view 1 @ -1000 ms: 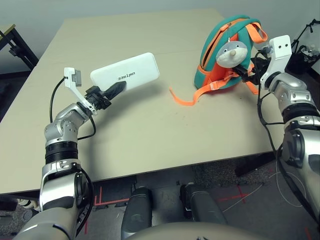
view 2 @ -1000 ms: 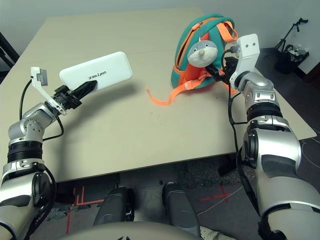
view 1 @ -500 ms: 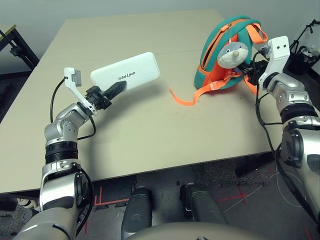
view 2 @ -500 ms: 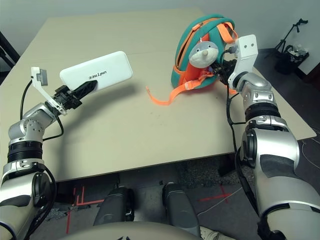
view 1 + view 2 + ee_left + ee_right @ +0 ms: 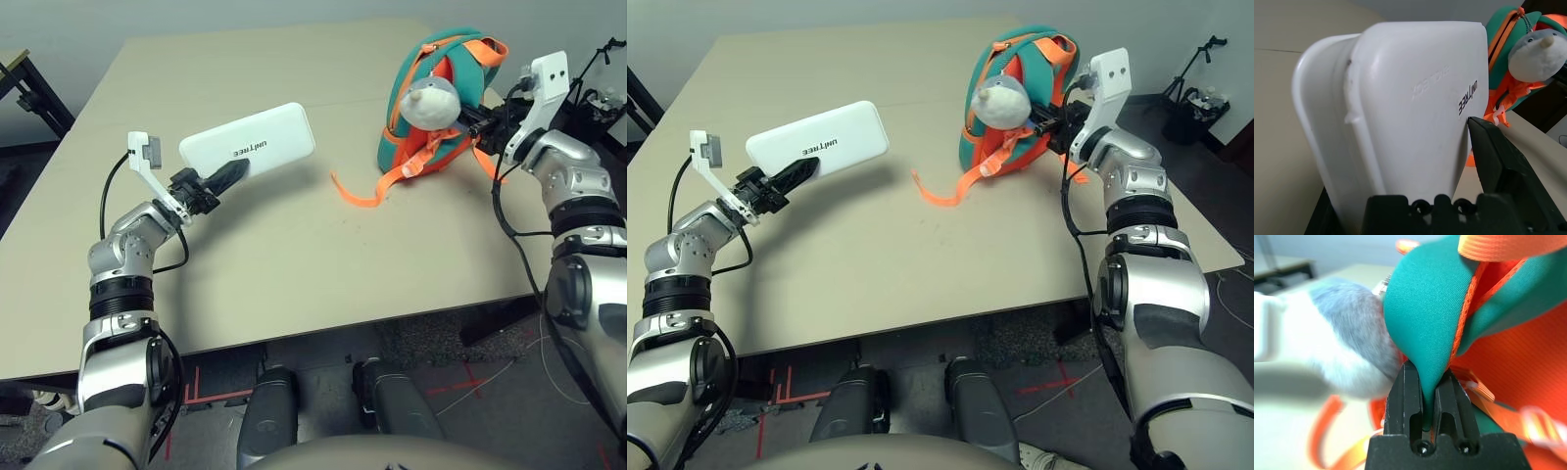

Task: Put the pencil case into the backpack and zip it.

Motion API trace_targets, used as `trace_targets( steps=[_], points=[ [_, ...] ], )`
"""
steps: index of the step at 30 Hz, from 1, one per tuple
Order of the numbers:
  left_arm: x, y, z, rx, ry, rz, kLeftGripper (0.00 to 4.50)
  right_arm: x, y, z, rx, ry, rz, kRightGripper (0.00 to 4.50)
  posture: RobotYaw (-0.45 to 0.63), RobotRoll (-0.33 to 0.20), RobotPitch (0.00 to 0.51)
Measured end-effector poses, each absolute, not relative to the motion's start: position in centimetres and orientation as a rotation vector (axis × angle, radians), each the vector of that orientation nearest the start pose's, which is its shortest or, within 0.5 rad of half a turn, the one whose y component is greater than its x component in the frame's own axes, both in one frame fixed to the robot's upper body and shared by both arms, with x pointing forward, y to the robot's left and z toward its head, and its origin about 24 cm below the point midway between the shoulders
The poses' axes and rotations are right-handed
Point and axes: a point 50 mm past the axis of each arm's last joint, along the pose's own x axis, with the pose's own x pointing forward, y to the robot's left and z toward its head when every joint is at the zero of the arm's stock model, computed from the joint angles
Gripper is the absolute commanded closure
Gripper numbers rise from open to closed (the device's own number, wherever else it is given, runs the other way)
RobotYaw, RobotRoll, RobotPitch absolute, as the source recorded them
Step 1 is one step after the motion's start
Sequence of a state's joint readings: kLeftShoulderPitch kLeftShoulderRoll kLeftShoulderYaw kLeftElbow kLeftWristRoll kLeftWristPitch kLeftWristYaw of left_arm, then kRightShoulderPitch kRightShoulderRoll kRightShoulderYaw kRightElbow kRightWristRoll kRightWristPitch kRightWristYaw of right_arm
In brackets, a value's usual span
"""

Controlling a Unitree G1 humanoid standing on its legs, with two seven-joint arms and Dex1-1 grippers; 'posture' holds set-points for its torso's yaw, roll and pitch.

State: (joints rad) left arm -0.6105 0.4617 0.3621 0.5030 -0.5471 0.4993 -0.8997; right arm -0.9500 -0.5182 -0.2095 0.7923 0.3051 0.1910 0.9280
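1. White pencil case (image 5: 247,144) held aloft over the left half of the table (image 5: 294,264), gripped at its near end by the left gripper (image 5: 227,174), jaws clamped on it, well apart from the bag.
2. Teal-and-orange backpack (image 5: 436,103) tipped up on the table's far right, plush animal (image 5: 432,101) dangling in front.
3. Right gripper (image 5: 1422,404) pinching a teal shoulder strap of the backpack, jaws clenched.
4. Judged step: turning the bag by its strap. Next: pull the strap to turn the bag, then carry the case across into the mouth.
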Motion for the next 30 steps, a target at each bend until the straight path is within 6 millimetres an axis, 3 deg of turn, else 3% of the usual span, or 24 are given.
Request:
trace_targets(
  steps=[5, 19, 30],
  points=[
    [34.3, 25.8, 14.6, -0.407, -0.025, -0.631, 1.33, 36.5, -21.8, 21.3, 0.035, -0.116, 0.795, 4.50, -0.08, 0.000, 0.061],
    [35.1, 27.2, 15.4, -0.378, -0.052, -0.574, 1.33, 32.0, -18.7, 22.4, 0.057, -0.107, 1.002, 4.50, -0.10, 0.000, 0.067],
    [34.9, 28.0, 16.4, -0.343, -0.074, -0.569, 1.33, 28.1, -16.8, 21.7, 0.139, -0.060, 1.130, 4.50, -0.11, 0.000, 0.072]
  ],
)
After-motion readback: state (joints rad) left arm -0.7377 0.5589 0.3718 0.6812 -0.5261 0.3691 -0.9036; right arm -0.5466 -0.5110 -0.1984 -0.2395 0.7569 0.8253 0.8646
